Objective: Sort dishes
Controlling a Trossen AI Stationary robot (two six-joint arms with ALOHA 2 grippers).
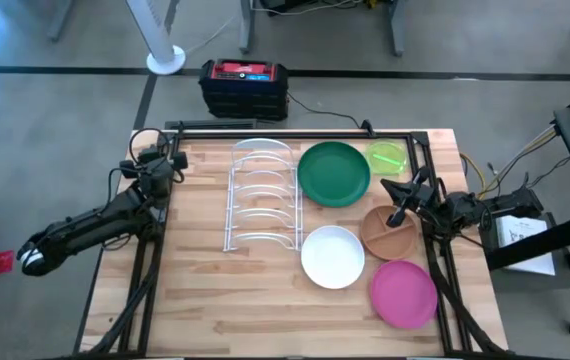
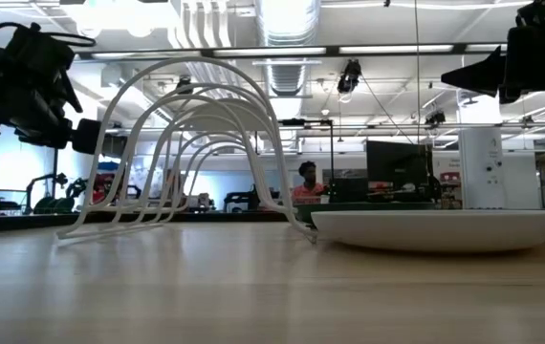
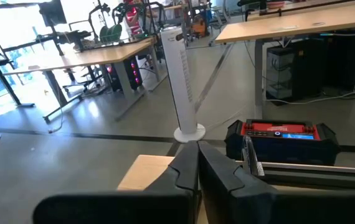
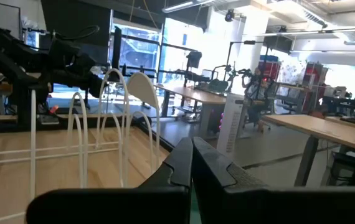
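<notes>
Five plates lie flat on the wooden table (image 1: 215, 320), right of the white wire rack (image 1: 262, 195): dark green (image 1: 334, 173), lime-green (image 1: 388, 157), brown divided (image 1: 385, 235), white (image 1: 332, 256) and magenta pink (image 1: 403, 293). The white plate (image 2: 445, 227) and the rack (image 2: 186, 153) also show in the low view. My left gripper (image 1: 175, 158) is shut and empty, raised above the table's far left corner. My right gripper (image 1: 395, 198) is shut and empty, raised above the brown plate's far rim and pointing toward the rack.
A black and red box (image 1: 244, 85) and a white fan base (image 1: 165, 60) stand on the floor beyond the far edge. Black frame rails run along the table's left, right and far edges. Bare wood lies left of the rack and along the near edge.
</notes>
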